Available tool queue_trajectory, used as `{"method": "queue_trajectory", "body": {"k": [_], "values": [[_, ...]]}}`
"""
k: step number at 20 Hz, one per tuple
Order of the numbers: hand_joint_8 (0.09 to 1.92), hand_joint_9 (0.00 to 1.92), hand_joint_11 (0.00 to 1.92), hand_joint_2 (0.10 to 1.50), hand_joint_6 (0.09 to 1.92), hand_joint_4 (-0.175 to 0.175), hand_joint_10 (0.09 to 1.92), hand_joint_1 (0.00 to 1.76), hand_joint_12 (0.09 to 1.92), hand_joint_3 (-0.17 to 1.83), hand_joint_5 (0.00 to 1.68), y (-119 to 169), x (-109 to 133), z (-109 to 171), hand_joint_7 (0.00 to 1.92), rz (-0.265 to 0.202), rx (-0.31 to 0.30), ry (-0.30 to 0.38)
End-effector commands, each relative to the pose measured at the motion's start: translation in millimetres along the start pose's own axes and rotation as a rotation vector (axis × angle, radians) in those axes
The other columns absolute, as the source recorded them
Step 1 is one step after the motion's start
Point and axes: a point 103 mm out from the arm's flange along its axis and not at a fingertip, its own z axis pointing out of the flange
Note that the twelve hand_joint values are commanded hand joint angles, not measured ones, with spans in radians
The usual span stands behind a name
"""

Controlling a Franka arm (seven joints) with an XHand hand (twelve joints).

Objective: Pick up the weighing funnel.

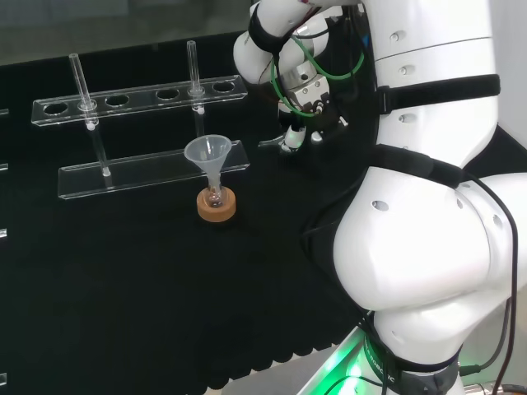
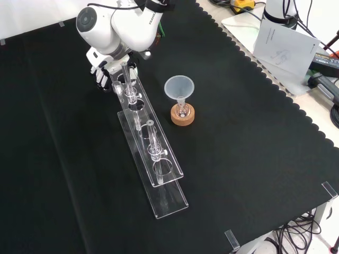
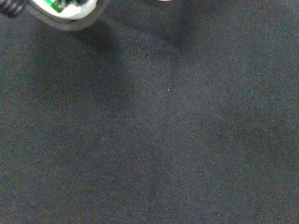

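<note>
Rack [image 2: 159,164]: is running lengthwise down the cloth's middle in the front view, barring any low crossing.
Tubes [image 2: 151,136]: are standing upright in the rack, raising that barrier.
Funnel [image 2: 179,87]: is standing on its cork ring [image 2: 183,116] just right of the rack, leaving a narrow lane between.
Hand [image 2: 100,74]: is sitting close against the rack's far end.
Cloth [image 2: 254,148]: is lying bare right of the funnel and left of the rack, giving broad passage.
Arm links [image 1: 428,164]: are closing off the head view's right side.
</note>
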Motion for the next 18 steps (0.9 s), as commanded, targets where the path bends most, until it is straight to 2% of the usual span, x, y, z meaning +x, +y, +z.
{"method": "queue_trajectory", "body": {"k": [1, 3, 7, 10, 14, 18], "values": [[0.63, 0.69, 0.41, 0.66, 0.66, -0.003, 0.5, 0.85, 1.3, 0.55, 0.67, -2, -12, 5, 0.52, 0.004, 0.0, 0.019], [0.64, 0.69, 0.41, 0.65, 0.66, -0.003, 0.5, 0.85, 1.3, 0.55, 0.67, -2, -2, 1, 0.52, 0.009, 0.004, 0.009], [0.64, 0.69, 0.41, 0.65, 0.67, -0.003, 0.51, 0.85, 1.3, 0.55, 0.67, -1, -14, 6, 0.52, 0.006, 0.007, 0.021], [0.64, 0.69, 0.41, 0.65, 0.67, -0.003, 0.51, 0.85, 1.3, 0.56, 0.66, -2, -4, 4, 0.52, -0.006, 0.006, 0.015], [0.64, 0.69, 0.41, 0.65, 0.68, 0.0, 0.51, 0.85, 1.3, 0.56, 0.68, 0, -13, 9, 0.52, -0.005, 0.013, 0.022], [0.65, 0.7, 0.41, 0.66, 0.69, 0.039, 0.52, 0.86, 1.3, 0.57, 0.86, 0, -6, 8, 0.54, 0.014, 0.016, -0.008]]}}
